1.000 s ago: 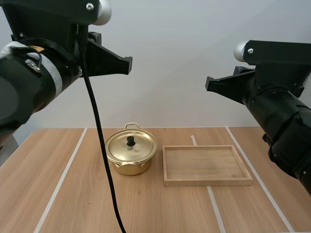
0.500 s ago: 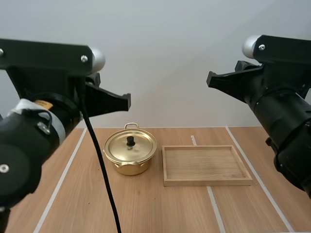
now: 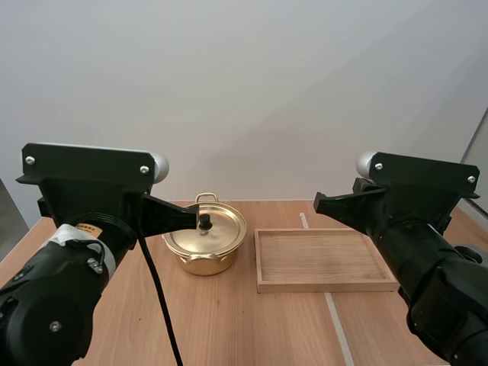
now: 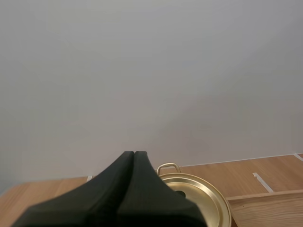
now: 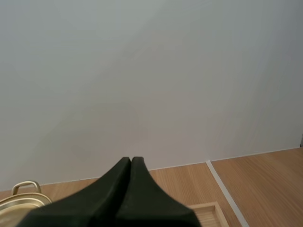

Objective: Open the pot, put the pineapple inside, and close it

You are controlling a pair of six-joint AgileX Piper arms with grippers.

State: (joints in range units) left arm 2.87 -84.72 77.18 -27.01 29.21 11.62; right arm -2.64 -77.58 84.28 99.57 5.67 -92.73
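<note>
Pot (image 3: 206, 242): sitting unmoved on table (image 3: 236, 320), lid (image 3: 221, 230) on, just beside wooden tray (image 3: 324, 259).
Left gripper (image 4: 134, 156): fingers pressed together, empty; dropping back toward rest.
Right gripper (image 5: 131, 161): clenched, lowering near tray.
Meaning: the job looks done.

**Pot and tray side by side**

The pot (image 3: 200, 263) sits near the back edge of the table (image 3: 252, 328), with its lid (image 3: 219, 229) on top. The wooden tray (image 3: 325, 287) lies just beside it on the right, not touching.
</note>
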